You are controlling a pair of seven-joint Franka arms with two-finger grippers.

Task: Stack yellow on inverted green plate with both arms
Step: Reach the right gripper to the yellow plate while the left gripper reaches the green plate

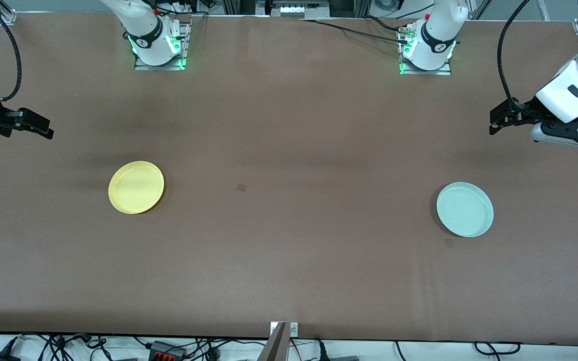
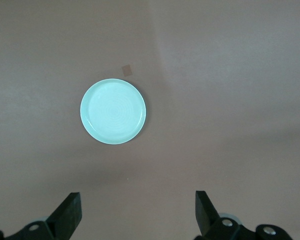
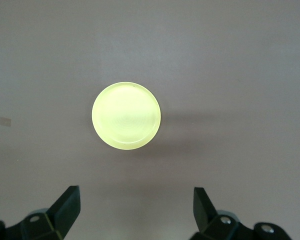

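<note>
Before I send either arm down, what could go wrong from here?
1. The green plate and yellow plate both lie flat on the table with low rims, so open fingers may slide off an edge instead of gripping.
2. The plates sit at separate ends of the table, so the carry is long and a weak rim grip could drop the yellow plate.
3. The left gripper and right gripper hang empty; converging on one stack risks collision.

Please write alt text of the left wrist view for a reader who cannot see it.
A pale green plate lies flat on the brown table, alone, with faint concentric rings on its surface. The left end effector is above the table with its two black fingers wide apart and empty, not touching the plate. A small darker square mark sits on the table beside the plate.
</note>
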